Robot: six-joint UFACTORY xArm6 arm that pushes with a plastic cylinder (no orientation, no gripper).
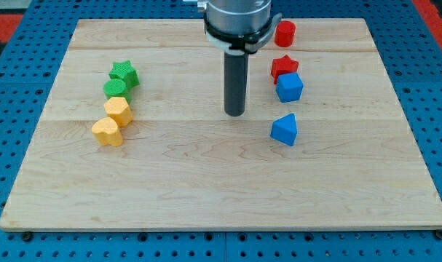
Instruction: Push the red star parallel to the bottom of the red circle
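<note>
The red star [283, 66] lies at the view's upper right, touching the blue cube [289, 87] just below it. The red circle [285, 33], a short cylinder, stands above the star near the board's top edge, a small gap apart. My tip [235, 113] rests on the board to the left of the star and the blue cube, a clear gap from both. The rod rises straight up to the arm's flange at the view's top.
A blue triangle [285, 129] lies below the blue cube. On the left sit a green star [124, 73], a green circle [116, 89], a yellow hexagon [119, 110] and a yellow heart [107, 132], in a close column. The wooden board [221, 189] sits on a blue surface.
</note>
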